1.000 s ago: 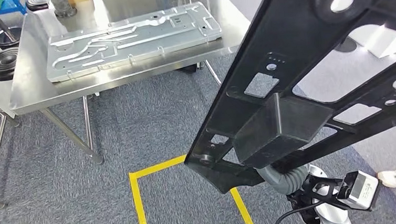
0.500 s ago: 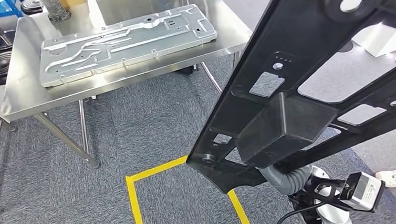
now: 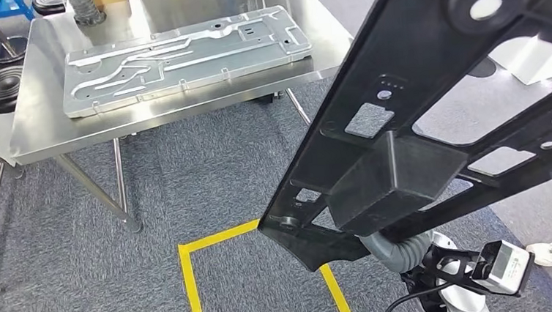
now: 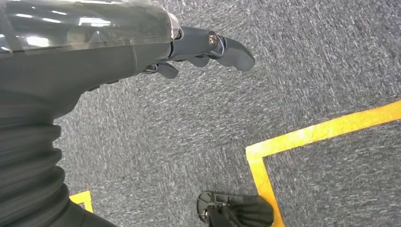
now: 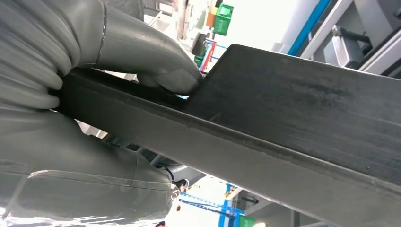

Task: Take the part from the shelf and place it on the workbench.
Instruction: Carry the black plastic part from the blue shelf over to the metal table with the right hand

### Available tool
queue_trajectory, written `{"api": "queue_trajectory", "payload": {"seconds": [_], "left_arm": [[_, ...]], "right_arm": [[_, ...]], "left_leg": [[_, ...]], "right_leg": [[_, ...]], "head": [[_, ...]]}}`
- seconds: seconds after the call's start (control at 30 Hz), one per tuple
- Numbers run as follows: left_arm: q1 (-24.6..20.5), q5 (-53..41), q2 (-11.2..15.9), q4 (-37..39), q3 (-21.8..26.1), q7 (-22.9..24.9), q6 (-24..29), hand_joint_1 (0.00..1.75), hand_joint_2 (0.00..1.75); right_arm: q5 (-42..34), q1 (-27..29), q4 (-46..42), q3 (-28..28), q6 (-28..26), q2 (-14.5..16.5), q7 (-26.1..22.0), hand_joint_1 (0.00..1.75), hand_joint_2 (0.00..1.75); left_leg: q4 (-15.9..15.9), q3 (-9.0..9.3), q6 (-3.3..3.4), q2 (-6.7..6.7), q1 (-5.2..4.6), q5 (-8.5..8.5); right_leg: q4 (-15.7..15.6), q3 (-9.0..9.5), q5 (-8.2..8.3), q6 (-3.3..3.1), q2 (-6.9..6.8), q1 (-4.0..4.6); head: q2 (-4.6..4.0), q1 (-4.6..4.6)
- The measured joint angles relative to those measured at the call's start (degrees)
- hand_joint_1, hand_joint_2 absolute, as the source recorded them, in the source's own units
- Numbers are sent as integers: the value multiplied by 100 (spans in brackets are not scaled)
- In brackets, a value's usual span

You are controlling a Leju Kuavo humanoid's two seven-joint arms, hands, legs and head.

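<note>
Carrying the part [image 3: 419, 139] to the workbench [image 3: 36, 132] cleanly will, in my judgement, depend on a firm hold from the right hand [image 5: 94, 109], since the long black frame juts far forward and could swing or clip the bench edge on approach. That hand clamps one edge of the part, thick thumb pressed over the rim and the palm wrapped beneath it. In the head view the part is held aloft, tilted, over the grey carpet and yellow floor tape [image 3: 190, 279], well apart from the bench. The left hand [image 4: 208, 47] hangs toward the floor, holding nothing, fingers loosely extended. A silver stamped panel [image 3: 178, 56] already lies on the workbench, so the set-down should aim beside it.
</note>
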Motion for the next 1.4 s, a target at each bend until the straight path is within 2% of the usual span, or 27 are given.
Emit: {"api": "queue_trajectory", "payload": {"seconds": [0.1,0.17,0.2,0.27,0.3,0.33,0.37,0.43,0.47,0.53,0.6,0.67,0.7,0.77,0.8,0.83,0.87,0.93,0.97,1.0,1.07,1.17,1.23,1.3,1.33,1.37,1.4], "left_arm": [[-2,-1,-3,0,0,-2,-1,0,175],[-9,-3,-2,-1,0,-3,0,0,175],[-10,-5,-2,-1,0,-3,1,0,175],[-4,-14,-2,1,0,-1,1,0,175],[3,-20,-2,1,0,1,2,0,175],[8,-24,-2,1,0,2,2,0,175],[10,-27,1,0,0,2,2,0,175],[8,-30,6,0,0,3,1,0,175],[3,-33,9,0,-1,3,1,0,175],[1,-41,8,1,-1,3,-4,0,175],[9,-51,8,0,-1,2,-9,0,175],[7,-60,9,-1,1,1,-9,0,175],[0,-62,9,-2,1,2,-10,0,175],[-8,-64,9,-1,0,4,-14,0,175],[-7,-67,9,-1,0,9,-15,0,175],[-4,-71,10,-1,0,13,-16,0,175],[-3,-74,10,0,0,16,-16,0,175],[-2,-79,8,-1,0,19,-16,0,175],[-5,-79,4,0,0,19,-17,0,175],[-6,-80,0,0,0,19,-17,0,175],[-9,-80,-4,1,0,19,-20,0,175],[-17,-80,-4,1,0,17,-22,0,175],[-19,-80,-2,1,-1,17,-21,0,175],[-7,-80,-1,1,-1,18,-21,0,175],[1,-80,1,1,0,19,-21,0,175],[7,-80,3,1,0,18,-21,0,175],[10,-80,8,1,0,17,-22,0,175]], "right_arm": [[2,6,-1,-1,-1,0,-5,173,175],[8,7,-1,-2,0,2,-16,173,175],[11,8,-1,-2,0,3,-21,173,175],[14,9,2,-2,-1,3,-28,173,175],[15,10,4,-2,-2,3,-28,173,175],[15,10,6,-2,-2,3,-28,173,175],[14,9,8,-2,-3,3,-28,173,175],[14,7,8,-2,-3,3,-28,173,175],[15,5,8,-2,-5,3,-28,173,175],[19,10,7,0,-9,4,-23,173,175],[25,24,5,2,-16,5,-18,173,175],[33,32,0,2,-21,5,-17,173,175],[37,33,-2,1,-21,5,-17,173,175],[51,36,-3,1,-21,5,-17,173,175],[58,38,-2,0,-21,5,-16,173,175],[65,37,0,0,-21,5,-15,173,175],[67,36,2,0,-21,5,-13,173,175],[69,25,3,0,-22,5,-9,173,175],[70,16,2,0,-22,5,-7,173,175],[70,6,0,0,-23,7,-5,173,175],[71,-7,-4,-1,-23,9,-4,173,175],[72,-8,-9,-1,-23,16,-2,173,175],[72,-15,-9,-1,-23,28,-1,173,175],[72,-15,-8,-2,-23,35,1,173,175],[73,-9,-8,-2,-23,36,2,173,175],[73,-2,-8,-2,-24,36,2,173,175],[73,5,-8,-2,-26,37,2,173,175]], "left_leg": [[-2,6,-86,4,2,-33],[219,-73,-148,9,7,-186],[502,-200,-176,10,18,-341],[1264,-579,-224,11,41,-675],[1541,-733,-245,12,56,-741],[1615,-794,-260,12,71,-687],[1458,-744,-272,14,87,-519],[720,-424,-280,15,113,-90],[393,-279,-266,12,110,33],[128,-168,-208,4,90,59],[108,-171,-121,1,77,57],[82,-153,-42,2,82,62],[71,-143,-8,4,84,61],[71,-137,37,8,65,43],[71,-131,51,8,51,34],[72,-122,61,6,38,24],[72,-104,67,2,25,12],[72,-44,67,-10,3,-23],[75,-23,57,-13,-13,-43],[75,-11,38,-14,-19,-59],[63,-5,-17,-8,-16,-79],[130,12,-120,6,-13,-163],[641,-223,-185,8,11,-416],[1375,-634,-251,9,53,-678],[1570,-771,-283,10,77,-681],[1548,-804,-310,11,100,-567],[1310,-726,-332,13,121,-356]], "right_leg": [[-116,36,-4,-71,6,0],[-172,84,7,-128,-2,-35],[-189,105,6,-148,-9,-45],[-186,116,-9,-172,-14,-44],[-180,121,-19,-173,-12,-44],[-172,129,-33,-167,-8,-45],[-160,146,-53,-154,-2,-50],[-129,189,-109,-107,7,-56],[-107,197,-136,-74,12,-51],[-89,191,-161,-2,18,-37],[-92,189,-173,72,16,-46],[73,126,-288,127,8,-66],[327,4,-422,142,6,-72],[1101,-406,-743,156,3,-75],[1431,-601,-831,157,3,-75],[1582,-712,-815,150,3,-75],[1503,-708,-685,133,3,-72],[778,-407,-243,53,1,-40],[395,-235,-85,7,-5,-14],[126,-114,1,-30,-10,12],[-17,-50,-10,-70,-11,47],[-166,63,16,-121,-5,8],[-250,155,20,-151,-22,-24],[-252,185,-10,-169,-28,-30],[-247,200,-30,-165,-23,-35],[-239,220,-53,-151,-16,-43],[-225,250,-83,-131,-8,-56]], "head": [[-1,0],[0,-1],[0,-2],[0,-2],[-1,-2],[-1,-2],[-1,-2],[-1,-2],[0,-1],[0,-1],[-1,-1],[-1,-1],[-1,-1],[0,0],[0,0],[0,0],[-1,0],[-1,0],[-1,0],[-1,0],[0,-1],[-1,-1],[-1,-1],[-1,-2],[0,-2],[0,-2],[0,-2]]}}
